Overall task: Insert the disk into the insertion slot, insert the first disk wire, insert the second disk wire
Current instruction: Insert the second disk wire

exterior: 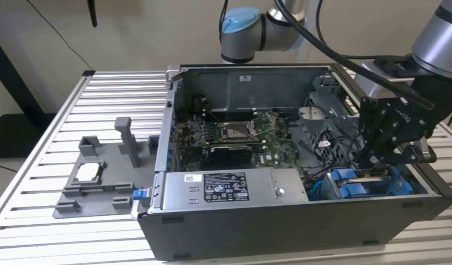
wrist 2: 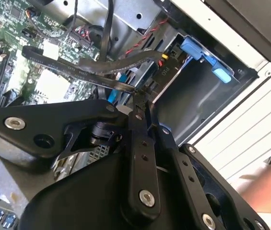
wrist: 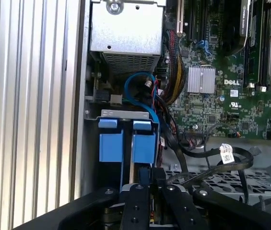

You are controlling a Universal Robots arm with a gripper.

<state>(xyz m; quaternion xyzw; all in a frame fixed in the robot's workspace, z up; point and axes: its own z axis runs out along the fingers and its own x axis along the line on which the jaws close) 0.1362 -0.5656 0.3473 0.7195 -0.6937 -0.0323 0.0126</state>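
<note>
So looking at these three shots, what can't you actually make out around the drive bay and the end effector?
- Disk seating: in the exterior view the case wall covers the lower part of the blue carrier, hiding how deep it sits in the insertion slot.
- Wire connections: in the second wrist view the flat black cable runs behind the end effector, so its plug end is hidden.
- Disk body: in the first wrist view just blue tabs are visible.

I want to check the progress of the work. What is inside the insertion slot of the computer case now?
Inside the insertion slot the blue carrier of the disk is seated. The end effector hangs directly above it and covers the rear end, so whether any wire is plugged in cannot be seen.
</note>
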